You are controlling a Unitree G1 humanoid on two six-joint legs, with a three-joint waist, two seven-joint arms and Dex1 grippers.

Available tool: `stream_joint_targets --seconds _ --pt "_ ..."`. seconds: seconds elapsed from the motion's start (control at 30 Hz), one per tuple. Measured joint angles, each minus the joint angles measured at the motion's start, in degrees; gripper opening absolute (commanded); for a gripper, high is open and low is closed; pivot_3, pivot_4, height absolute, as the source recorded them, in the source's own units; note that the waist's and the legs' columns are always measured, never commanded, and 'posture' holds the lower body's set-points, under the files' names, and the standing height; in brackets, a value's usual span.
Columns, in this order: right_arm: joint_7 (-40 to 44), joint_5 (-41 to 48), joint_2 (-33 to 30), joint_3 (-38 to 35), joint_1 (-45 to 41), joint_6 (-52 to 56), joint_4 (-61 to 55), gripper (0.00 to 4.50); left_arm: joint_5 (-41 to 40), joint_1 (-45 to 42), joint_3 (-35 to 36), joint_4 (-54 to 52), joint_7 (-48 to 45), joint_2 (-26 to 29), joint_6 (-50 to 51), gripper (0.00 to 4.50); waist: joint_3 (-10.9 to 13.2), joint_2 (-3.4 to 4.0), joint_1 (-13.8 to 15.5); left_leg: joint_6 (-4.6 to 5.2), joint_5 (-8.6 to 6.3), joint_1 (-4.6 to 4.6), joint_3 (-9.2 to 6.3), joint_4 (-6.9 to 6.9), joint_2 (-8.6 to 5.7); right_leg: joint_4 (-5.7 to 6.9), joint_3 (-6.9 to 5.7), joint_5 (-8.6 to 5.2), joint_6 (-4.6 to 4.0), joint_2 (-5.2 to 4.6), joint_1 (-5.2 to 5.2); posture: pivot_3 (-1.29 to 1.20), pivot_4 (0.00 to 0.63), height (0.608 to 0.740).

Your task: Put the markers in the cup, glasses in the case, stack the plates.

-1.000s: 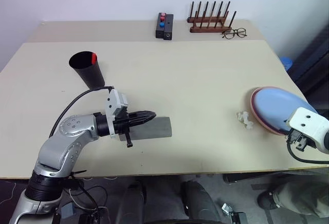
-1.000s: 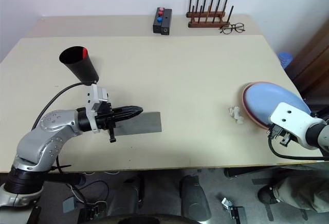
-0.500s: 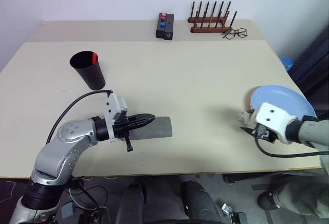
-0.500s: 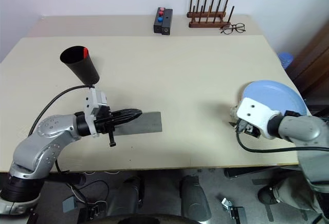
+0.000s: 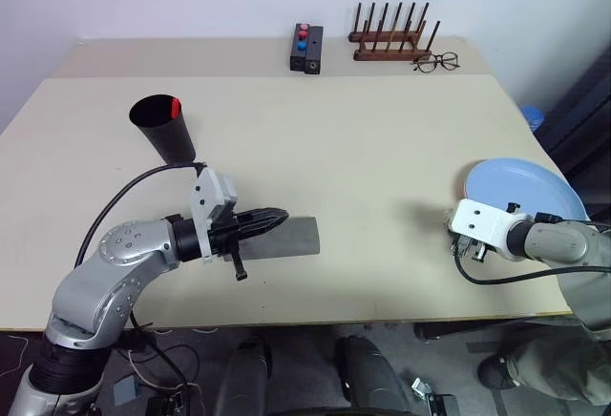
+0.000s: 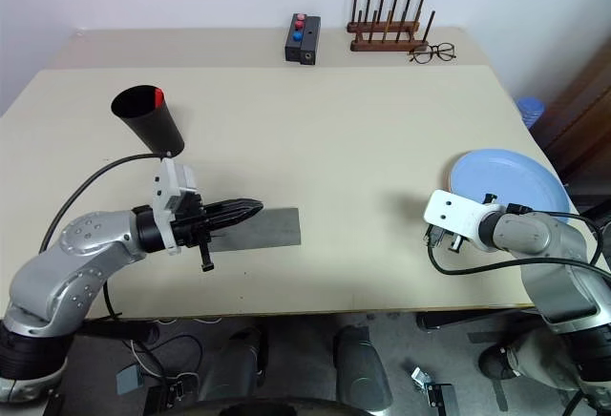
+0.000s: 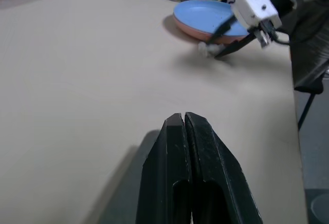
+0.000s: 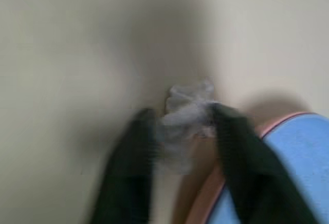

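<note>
The plates (image 6: 516, 176) lie stacked at the table's right edge, light blue on top; in the left wrist view a salmon-pink rim shows beneath the blue one. The nearer part of the stack is covered by the right arm in the head views. The cup (image 5: 164, 130) stands upright on the left side of the table (image 5: 363, 168), with a red cap visible inside its rim; the rest of its contents cannot be made out. The case (image 5: 286, 237) lies closed near the front edge, left of centre, its left end hidden under the left gripper (image 5: 272, 218).

The left gripper is extended almost level over the case, pointing toward the table's right side, with its fingers (image 7: 175, 147) pressed together and nothing between them. Whether it touches the case cannot be determined.

The right gripper (image 8: 187, 124) points downward at a small whitish object (image 8: 189, 106) lying just beside the plates' rim. Its two fingers stand on either side of that object with a narrow gap; the view is blurred, so contact or grip cannot be confirmed.

The centre of the table is open. At the far edge stand a small black box (image 5: 306, 49), a wooden peg rack (image 5: 389, 36) and thin-framed spectacles (image 5: 435, 61), well apart from both arms.
</note>
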Motion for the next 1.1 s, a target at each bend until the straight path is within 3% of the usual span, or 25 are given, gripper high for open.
stream_joint_targets --seconds 0.37,0.5,0.6,0.7,0.8,0.9,1.1 --pt "1.04 2.04 -0.81 -2.93 -3.08 -2.38 -0.13 0.06 -1.59 -3.89 0.17 -0.95 2.44 0.55 3.41 0.00 0.01 0.02 -0.18 0.01 -0.01 0.00 0.00 -0.01 0.00 0.01 0.00 0.00 0.02 0.01 0.00 0.00 0.150 0.738" --pt "1.40 1.95 -8.62 -8.11 -4.72 -6.08 6.94 0.06 -1.79 -2.43 2.56 -1.01 2.55 2.22 3.65 0.00 0.03 0.03 0.14 0.03 -0.01 0.00 0.00 0.00 -0.01 -0.03 -0.01 -0.01 0.01 -0.01 0.01 0.00 0.150 0.738" --pt "1.57 1.88 -10.42 -9.96 -5.24 -9.29 13.22 0.06 -1.92 -1.35 2.74 -1.38 2.80 2.38 3.78 0.00 0.02 0.01 -0.02 0.04 -0.02 0.01 0.01 0.01 0.00 -0.04 0.00 -0.01 0.00 -0.01 0.04 0.00 0.150 0.738" --pt "2.47 2.34 -9.85 -8.76 -5.12 -11.07 17.20 0.90 -1.70 -0.32 2.72 -1.47 3.17 2.37 3.42 0.00 0.03 0.05 -0.26 0.04 -0.02 0.02 0.01 -0.01 0.00 0.00 0.01 -0.01 0.01 0.00 0.03 0.00 0.150 0.738" --pt "1.90 2.19 -9.04 -7.67 -6.08 -11.47 18.24 2.33 -0.64 0.81 2.74 -1.37 3.71 2.34 2.53 0.00 0.06 0.11 -0.48 0.06 -0.03 0.02 0.01 -0.01 0.00 0.04 0.04 0.00 0.02 0.02 -0.02 0.00 0.150 0.738" --pt "1.36 2.79 -6.78 -7.14 -9.78 -11.71 18.06 2.33 0.71 2.23 3.62 -1.32 4.85 2.19 0.99 0.00 0.06 0.12 -0.54 0.06 -0.03 0.04 0.01 -0.01 0.01 0.05 0.03 0.00 0.02 0.03 -0.03 0.00 0.150 0.738" --pt "1.33 13.10 6.53 -7.35 -17.83 -7.67 16.28 2.33 5.43 12.79 14.11 1.72 8.60 1.69 -5.08 0.00 0.06 0.12 -0.60 0.07 -0.04 0.02 0.01 -0.07 0.01 0.05 0.03 -0.01 0.04 0.03 -0.04 0.00 0.150 0.738"
